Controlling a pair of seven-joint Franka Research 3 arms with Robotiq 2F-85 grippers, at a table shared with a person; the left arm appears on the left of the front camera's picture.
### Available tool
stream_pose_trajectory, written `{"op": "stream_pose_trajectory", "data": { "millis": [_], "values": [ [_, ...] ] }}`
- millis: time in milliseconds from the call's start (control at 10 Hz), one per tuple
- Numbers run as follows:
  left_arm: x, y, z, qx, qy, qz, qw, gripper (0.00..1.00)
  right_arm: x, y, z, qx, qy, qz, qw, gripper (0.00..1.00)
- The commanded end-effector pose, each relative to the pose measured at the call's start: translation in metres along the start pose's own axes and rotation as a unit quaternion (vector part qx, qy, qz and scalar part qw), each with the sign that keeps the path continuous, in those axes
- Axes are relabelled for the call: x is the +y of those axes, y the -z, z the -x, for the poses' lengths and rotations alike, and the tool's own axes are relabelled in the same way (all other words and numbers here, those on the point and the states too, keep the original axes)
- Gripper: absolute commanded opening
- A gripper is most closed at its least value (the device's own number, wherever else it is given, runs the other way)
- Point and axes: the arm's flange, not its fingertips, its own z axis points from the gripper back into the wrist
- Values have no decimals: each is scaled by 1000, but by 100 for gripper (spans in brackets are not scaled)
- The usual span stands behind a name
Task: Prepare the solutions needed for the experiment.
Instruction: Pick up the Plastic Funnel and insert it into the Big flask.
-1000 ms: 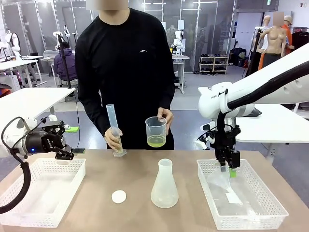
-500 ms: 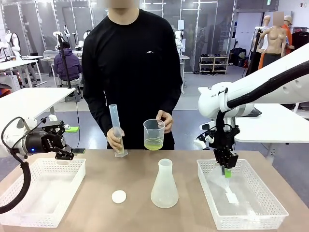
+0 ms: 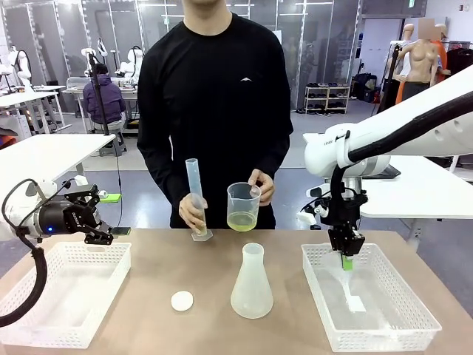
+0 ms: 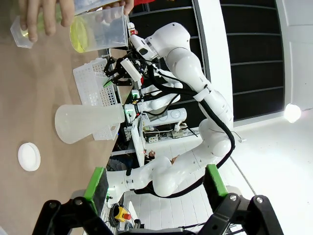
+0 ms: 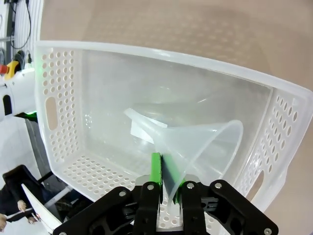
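Far side of the table: a person stands there, one hand [image 3: 260, 185] around a clear beaker [image 3: 243, 200], the other hand [image 3: 194, 214] around a tilted graduated cylinder [image 3: 194, 181] whose base is down at the tabletop.
Solutions: the solutions [image 3: 241, 220] lie as a shallow yellow-green layer in the bottom of the beaker, just beside the cylinder.
Right gripper [image 3: 346, 262]: closed on the rim of a clear funnel [image 5: 205, 142], one green pad inside the rim and one outside; it is low inside the right tray [image 5: 54, 98].
Left gripper [image 4: 155, 178]: jaws wide apart, nothing between them; it hangs over the far edge of the left tray [image 3: 74, 248].
Middle of the table: a frosted conical flask [image 3: 251, 285] stands upright, with a small white disc [image 3: 182, 300] lying flat near it, not touching.
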Motion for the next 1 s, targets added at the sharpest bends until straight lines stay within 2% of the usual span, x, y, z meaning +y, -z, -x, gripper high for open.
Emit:
{"op": "stream_pose_trajectory", "data": {
  "millis": [0, 200, 500, 800, 900],
  "values": [
    [-4, 2, 0, -5, 5, 5, 1000, 100, 16, -11, -13, -13, 64, 11, 998, 0],
    [-4, 2, 0, -5, 5, 5, 1000, 100, 51, -41, -35, -2, 133, 56, 990, 0],
    [-4, 2, 0, -5, 5, 5, 1000, 100, 108, -92, -63, 21, 216, 154, 964, 0],
    [-4, 2, 0, -5, 5, 5, 1000, 100, 164, -128, -85, 62, 243, 259, 933, 0],
    [-4, 2, 0, -5, 5, 5, 1000, 100, 182, -134, -92, 80, 225, 285, 928, 0]
  ]
}}
